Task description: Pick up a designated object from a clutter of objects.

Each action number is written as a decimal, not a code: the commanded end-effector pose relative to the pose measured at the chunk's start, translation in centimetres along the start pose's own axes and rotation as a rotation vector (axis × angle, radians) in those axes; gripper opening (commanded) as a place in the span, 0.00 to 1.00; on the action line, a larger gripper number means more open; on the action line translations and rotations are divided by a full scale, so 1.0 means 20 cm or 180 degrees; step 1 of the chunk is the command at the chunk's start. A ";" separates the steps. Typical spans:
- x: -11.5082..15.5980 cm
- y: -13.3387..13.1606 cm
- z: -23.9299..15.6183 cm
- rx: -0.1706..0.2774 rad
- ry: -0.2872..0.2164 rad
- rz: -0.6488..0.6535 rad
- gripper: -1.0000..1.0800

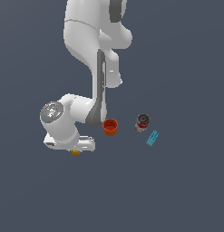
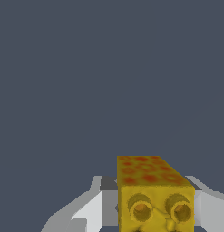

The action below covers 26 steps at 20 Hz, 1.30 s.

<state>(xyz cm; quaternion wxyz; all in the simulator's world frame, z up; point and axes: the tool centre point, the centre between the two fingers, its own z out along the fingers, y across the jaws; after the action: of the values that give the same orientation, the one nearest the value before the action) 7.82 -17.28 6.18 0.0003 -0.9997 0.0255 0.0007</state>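
The yellow brick [image 2: 154, 199] sits right between the jaws of the gripper [image 1: 76, 150], fingers [image 2: 93, 210] flanking both sides, though I can't tell if they're actually clamped on it yet. The cup [image 1: 110, 127], can [image 1: 142, 122] and blue brick [image 1: 152, 138] sit well off to one side, so nothing crowds the grab.

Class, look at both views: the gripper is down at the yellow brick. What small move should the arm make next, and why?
Probably a short straight lift. In the wrist view the yellow brick sits between the gripper's pale fingers, apparently held. In the exterior view the brick peeks out beneath the hand, apart from the orange cup, so rising should disturb nothing.
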 end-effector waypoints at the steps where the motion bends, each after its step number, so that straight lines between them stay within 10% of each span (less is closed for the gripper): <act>1: -0.05 -0.06 -0.07 0.0000 0.0004 -0.0002 0.00; 26: -0.67 -0.85 -0.86 -0.0012 0.0006 -0.0004 0.00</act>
<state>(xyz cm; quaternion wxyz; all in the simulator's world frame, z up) -3.80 -0.71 22.29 -0.0009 -0.9997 0.0248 0.0002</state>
